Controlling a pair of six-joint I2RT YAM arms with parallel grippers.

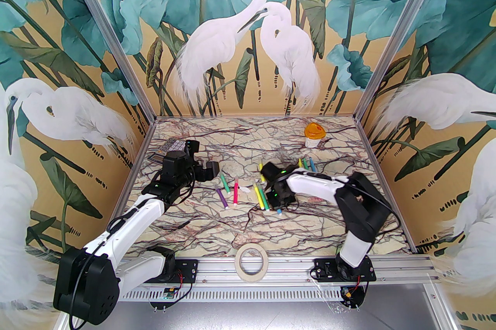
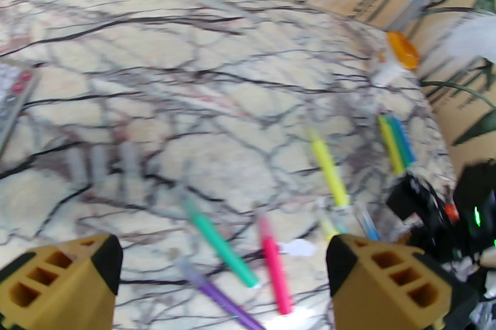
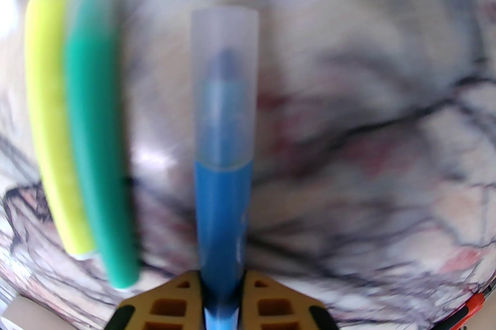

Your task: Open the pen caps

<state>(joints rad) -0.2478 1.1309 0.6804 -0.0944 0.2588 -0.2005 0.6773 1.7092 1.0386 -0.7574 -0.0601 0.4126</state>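
Your right pincer [image 3: 221,282] is pinching the blue pen [image 3: 223,204], clear cap [image 3: 224,80] on; your left pincer [image 2: 223,255] is hovering spread.

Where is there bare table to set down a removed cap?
Bare table lies along the back between the calculator and the orange-lidded jar, and in front between the pens and the tape roll. The middle, round the pens, is crowded.

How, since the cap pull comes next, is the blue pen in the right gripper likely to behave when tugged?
The blue pen looks like a straight, rigid plastic tube, so it probably won't flex. Its smooth round body, pinched by the right gripper, might slip or pivot. Its clear cap looks thin and likely light.
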